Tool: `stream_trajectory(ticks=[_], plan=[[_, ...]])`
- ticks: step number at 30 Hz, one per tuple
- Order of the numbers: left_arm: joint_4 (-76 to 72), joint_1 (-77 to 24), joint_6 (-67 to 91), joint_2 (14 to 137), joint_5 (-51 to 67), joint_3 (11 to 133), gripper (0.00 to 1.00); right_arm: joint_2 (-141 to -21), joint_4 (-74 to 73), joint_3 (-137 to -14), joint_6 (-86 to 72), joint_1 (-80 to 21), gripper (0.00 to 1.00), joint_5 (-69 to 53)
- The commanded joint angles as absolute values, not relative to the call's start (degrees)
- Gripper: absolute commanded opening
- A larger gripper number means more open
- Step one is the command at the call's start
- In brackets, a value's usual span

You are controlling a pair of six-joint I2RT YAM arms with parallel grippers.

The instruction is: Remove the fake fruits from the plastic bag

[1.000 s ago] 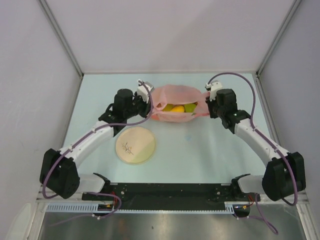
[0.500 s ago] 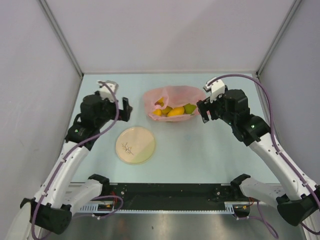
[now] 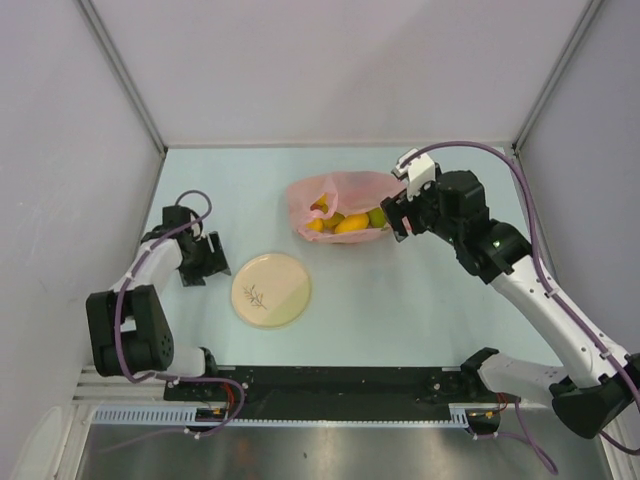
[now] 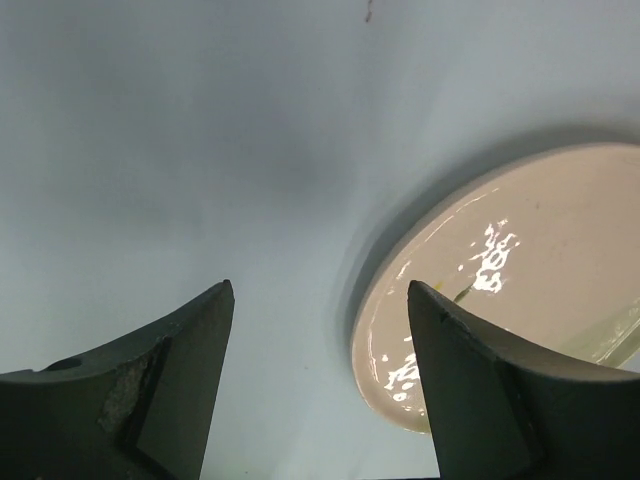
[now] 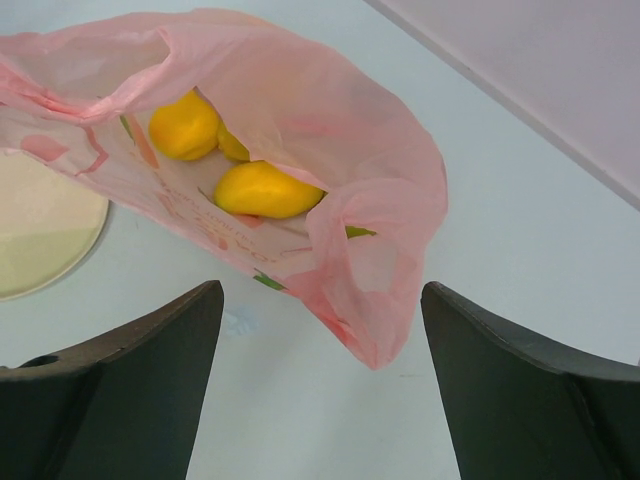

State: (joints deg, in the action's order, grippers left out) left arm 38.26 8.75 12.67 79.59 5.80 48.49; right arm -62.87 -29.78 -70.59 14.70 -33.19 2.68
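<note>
The pink plastic bag (image 3: 345, 192) lies at the back middle of the table, its mouth open toward the front. Inside it I see fake fruits: some yellow ones (image 3: 351, 223), a green one (image 3: 377, 216) and a bit of red (image 3: 320, 205). In the right wrist view the plastic bag (image 5: 300, 100) holds three yellow fruits (image 5: 263, 190) and a green sliver (image 5: 360, 232). My right gripper (image 3: 398, 218) (image 5: 322, 287) is open just off the bag's right corner, holding nothing. My left gripper (image 3: 207, 262) (image 4: 320, 288) is open over bare table, left of the plate.
A round cream plate (image 3: 270, 289) with a sprig drawing sits left of centre near the front; its rim (image 4: 400, 330) is close to my left gripper's right finger. Grey walls close in the left, back and right sides.
Both grippers have opened and let go of the bag's ends. The left arm has pulled back to the left of the plate. The right gripper has stayed near the bag's right corner.
</note>
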Motion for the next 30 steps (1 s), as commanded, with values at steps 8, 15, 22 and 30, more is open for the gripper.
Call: stream_trajectory(ticks=[8,15,22,30], plan=[[33.23,4.06,13.71,91.93,17.39,47.46,0.70,-67.15,-26.46,-73.04,12.75,-33.92,0.85,1.14],[29.89,-13.25,14.15,94.74,24.34,46.32,0.35,-67.76,-26.89,-72.95,13.44,-33.58,0.85,1.84],[33.48,-28.64,12.49,103.52,28.83,55.27,0.16,-68.03,-26.72,-72.95,13.80,-31.73,0.84,2.64],[38.84,-28.75,11.78,95.76,26.28,55.20,0.58,-66.10,-27.25,-73.04,14.06,-30.06,0.84,2.99]])
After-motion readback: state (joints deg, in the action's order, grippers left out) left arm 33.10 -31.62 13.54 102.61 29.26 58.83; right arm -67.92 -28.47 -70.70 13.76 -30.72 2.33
